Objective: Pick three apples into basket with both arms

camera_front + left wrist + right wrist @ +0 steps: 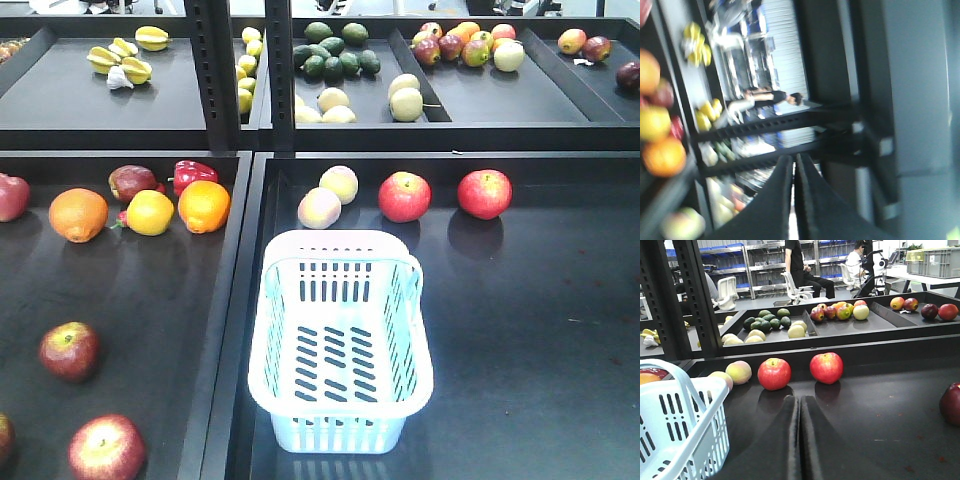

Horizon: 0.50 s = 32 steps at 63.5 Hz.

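The pale blue basket (278, 345) stands empty at the left side of the right tray. Two dark red apples (69, 350) (107, 447) lie in the left tray's front, and a third (3, 437) is cut off by the edge. Two brighter red apples (404, 196) (485, 193) sit behind the basket. My right gripper (800, 399) is shut on nothing, low over the tray, pointing between those two red apples (774, 373) (826, 367), with the basket (675, 425) to its left. My left gripper (793, 157) is shut and empty, aimed at the shelf posts. Neither arm shows in the front view.
Oranges (78, 214), a lemon (150, 212) and a red pepper (192, 174) lie in the left tray. Two pale peaches (320, 208) sit just behind the basket. A dark red fruit (951, 404) is at the right edge. Black shelf posts (212, 70) and a fruit-laden upper shelf stand behind.
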{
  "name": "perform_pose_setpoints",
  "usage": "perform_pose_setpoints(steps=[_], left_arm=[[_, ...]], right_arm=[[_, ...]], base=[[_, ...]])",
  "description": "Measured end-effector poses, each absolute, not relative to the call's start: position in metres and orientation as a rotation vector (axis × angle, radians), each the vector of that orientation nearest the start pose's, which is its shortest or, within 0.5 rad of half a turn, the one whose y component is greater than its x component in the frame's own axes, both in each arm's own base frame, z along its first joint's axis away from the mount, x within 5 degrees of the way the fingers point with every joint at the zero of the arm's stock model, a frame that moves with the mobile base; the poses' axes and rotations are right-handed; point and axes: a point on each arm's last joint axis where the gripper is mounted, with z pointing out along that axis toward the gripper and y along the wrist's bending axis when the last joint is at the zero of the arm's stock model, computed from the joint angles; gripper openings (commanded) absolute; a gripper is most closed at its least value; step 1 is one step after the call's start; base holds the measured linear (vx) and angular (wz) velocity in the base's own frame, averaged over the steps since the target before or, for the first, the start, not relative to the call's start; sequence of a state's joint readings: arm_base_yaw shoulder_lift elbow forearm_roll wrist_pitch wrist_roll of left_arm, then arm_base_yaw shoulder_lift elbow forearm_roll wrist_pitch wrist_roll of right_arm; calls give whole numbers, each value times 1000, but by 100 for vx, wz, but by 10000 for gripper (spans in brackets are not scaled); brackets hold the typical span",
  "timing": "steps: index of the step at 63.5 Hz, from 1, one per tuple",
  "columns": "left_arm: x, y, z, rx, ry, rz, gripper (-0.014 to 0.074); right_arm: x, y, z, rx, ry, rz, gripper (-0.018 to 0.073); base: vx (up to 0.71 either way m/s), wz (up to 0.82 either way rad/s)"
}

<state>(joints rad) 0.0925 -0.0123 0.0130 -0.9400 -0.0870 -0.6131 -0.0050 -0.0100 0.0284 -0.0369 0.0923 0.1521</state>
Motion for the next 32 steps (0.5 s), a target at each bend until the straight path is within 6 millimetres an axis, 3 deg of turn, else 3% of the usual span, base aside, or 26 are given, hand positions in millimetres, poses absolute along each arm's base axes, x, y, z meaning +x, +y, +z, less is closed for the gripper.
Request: perform_pose_setpoints(steps=[7,13,27,32], left_arm=[[52,3,229,-1178,1032,-1264,-8],[45,-5,256,-1067,1086,-1297,-8],[13,-10,334,-673,1037,-1095,-8],[11,-13,358,-592,1051,-1033,-8]], right_arm=[[57,-1,196,99,1592,83,-5],[57,-1,196,99,1592,83,-5],[57,-1,196,99,1592,83,-5],[57,-1,196,99,1592,83,-5]], base=[[0,0],[0,0],[0,0],[0,0]])
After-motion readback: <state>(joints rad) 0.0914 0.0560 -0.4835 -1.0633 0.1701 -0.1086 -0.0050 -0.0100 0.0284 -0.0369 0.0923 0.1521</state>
